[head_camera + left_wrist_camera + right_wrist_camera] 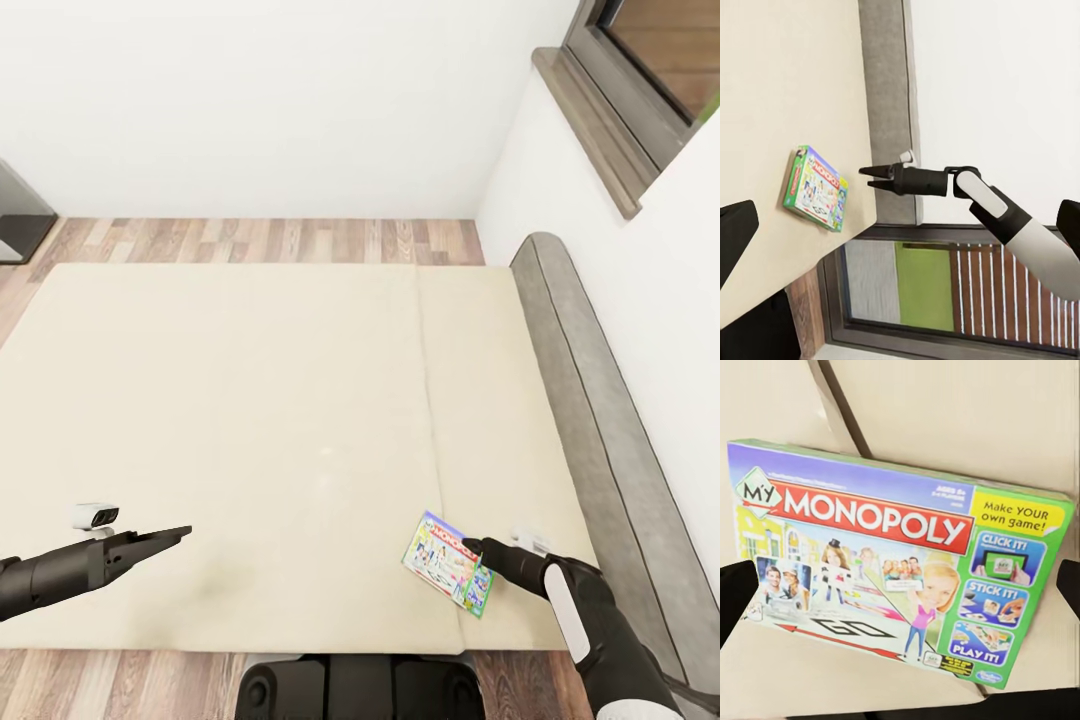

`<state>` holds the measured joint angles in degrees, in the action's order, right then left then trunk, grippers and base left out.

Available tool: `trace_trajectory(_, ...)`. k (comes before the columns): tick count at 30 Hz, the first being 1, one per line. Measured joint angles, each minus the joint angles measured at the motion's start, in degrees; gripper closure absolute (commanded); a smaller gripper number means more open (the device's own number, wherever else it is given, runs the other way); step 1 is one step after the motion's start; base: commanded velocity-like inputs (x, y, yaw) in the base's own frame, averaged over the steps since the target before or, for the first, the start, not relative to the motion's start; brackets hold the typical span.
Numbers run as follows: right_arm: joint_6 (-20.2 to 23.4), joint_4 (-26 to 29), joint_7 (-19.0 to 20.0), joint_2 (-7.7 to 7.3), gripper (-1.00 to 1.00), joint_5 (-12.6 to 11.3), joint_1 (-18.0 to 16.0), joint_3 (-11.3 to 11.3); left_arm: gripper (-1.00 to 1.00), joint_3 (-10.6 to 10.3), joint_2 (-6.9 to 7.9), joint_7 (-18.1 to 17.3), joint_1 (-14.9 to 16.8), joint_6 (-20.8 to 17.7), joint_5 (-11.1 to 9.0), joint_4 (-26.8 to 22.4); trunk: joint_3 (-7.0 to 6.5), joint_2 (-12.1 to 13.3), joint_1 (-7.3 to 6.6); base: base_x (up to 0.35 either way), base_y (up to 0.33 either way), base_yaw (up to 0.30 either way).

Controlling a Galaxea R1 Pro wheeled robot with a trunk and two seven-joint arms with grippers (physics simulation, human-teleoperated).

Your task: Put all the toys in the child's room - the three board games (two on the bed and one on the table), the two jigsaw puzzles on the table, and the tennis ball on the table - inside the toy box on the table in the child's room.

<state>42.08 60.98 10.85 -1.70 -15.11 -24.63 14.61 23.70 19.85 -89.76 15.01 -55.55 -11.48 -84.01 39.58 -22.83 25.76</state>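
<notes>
Lying flat, board game [448,564] long axis diagonal on bed [250,400]

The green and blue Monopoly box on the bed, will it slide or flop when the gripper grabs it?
The flat green-and-blue Monopoly board game box looks like rigid cardboard, so probably stiff. Its glossy printed lid may be slippery. Lying flat on the soft cream mattress, it likely offers little edge to grip.
</notes>
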Motion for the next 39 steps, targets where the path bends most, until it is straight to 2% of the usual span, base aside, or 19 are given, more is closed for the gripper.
trace_trajectory(12,0.2,0.0,-3.8,-0.07,-1.00,-0.5,-0.1,-0.1,-1.00,0.0,0.00,0.0,0.0,0.0,0.0,0.0,1.10,0.0,0.00,0.000,0.000,0.000)
trace_trajectory(34,0.2,0.0,-4.2,0.01,-1.00,-0.5,-0.2,-0.2,-1.00,0.2,0.05,0.0,0.0,0.0,-0.1,-0.2,3.09,0.0,0.00,0.000,0.000,0.000)
trace_trajectory(39,0.2,0.0,-4.2,0.03,-1.00,-0.5,-0.2,-0.3,-1.00,0.2,0.08,0.0,0.0,0.0,-2.4,-0.9,3.55,0.0,0.00,0.000,0.000,0.000)
